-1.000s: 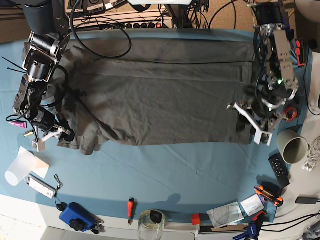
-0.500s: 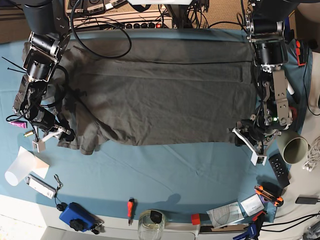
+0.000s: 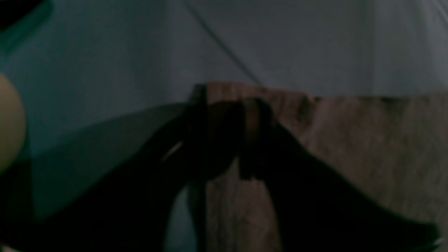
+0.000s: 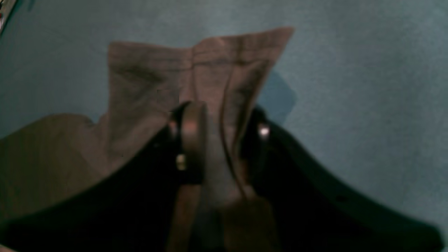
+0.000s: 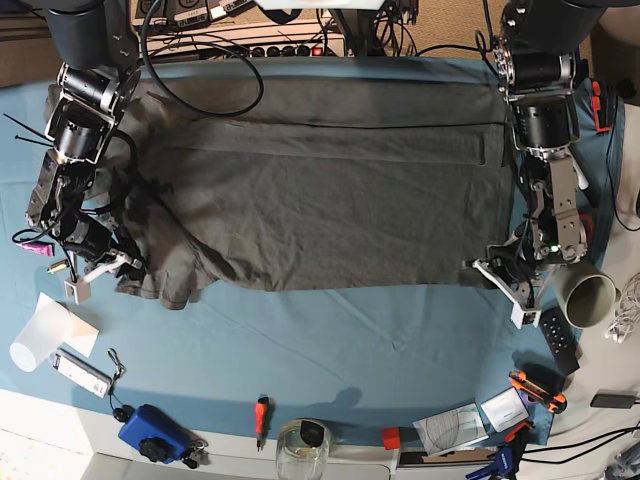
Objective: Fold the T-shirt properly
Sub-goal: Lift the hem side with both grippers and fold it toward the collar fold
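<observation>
The dark olive-grey T-shirt [image 5: 320, 190] lies spread across the blue-teal table cloth [image 5: 350, 340], its far edge folded over. My left gripper [image 5: 503, 276] sits at the shirt's near right hem corner. In the dim left wrist view its fingers [image 3: 224, 105] stand close together on that corner [image 3: 350, 140]. My right gripper [image 5: 125, 265] is at the shirt's near left end. The right wrist view shows it [image 4: 224, 108] closing on a bunched flap of the shirt [image 4: 150, 70].
A beige cup [image 5: 585, 298] and a black remote [image 5: 555, 338] sit just right of my left gripper; the cup also shows in the left wrist view [image 3: 8, 122]. Along the near edge lie a glass jar [image 5: 300, 445], an orange screwdriver [image 5: 262, 412], a blue device [image 5: 150, 432] and white paper [image 5: 50, 330].
My left arm has lowered its gripper at the shirt's near right hem corner. The right arm has not moved.
</observation>
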